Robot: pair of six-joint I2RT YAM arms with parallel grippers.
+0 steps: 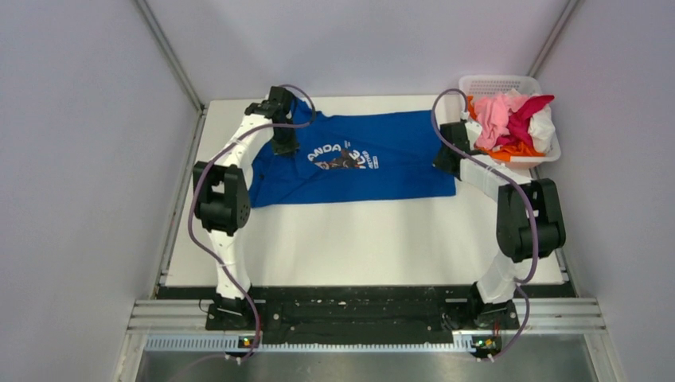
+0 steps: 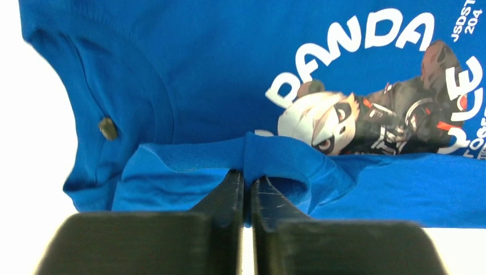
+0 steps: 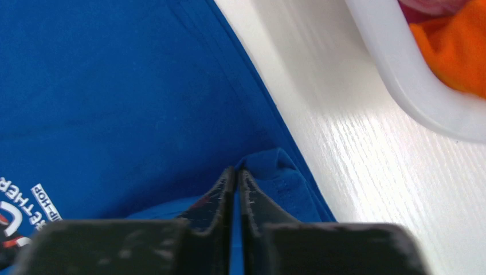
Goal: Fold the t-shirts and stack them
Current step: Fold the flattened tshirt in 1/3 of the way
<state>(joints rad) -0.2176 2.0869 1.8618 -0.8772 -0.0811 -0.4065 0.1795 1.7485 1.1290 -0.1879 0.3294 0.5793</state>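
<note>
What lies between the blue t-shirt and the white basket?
Only a bare strip of white table, seen in the right wrist view between the blue t-shirt and basket.

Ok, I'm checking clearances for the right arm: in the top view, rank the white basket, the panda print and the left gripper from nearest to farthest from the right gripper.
1. white basket, just right of the right gripper.
2. panda print, mid-shirt, to its left.
3. left gripper, at the blue t-shirt's far left end.
</note>
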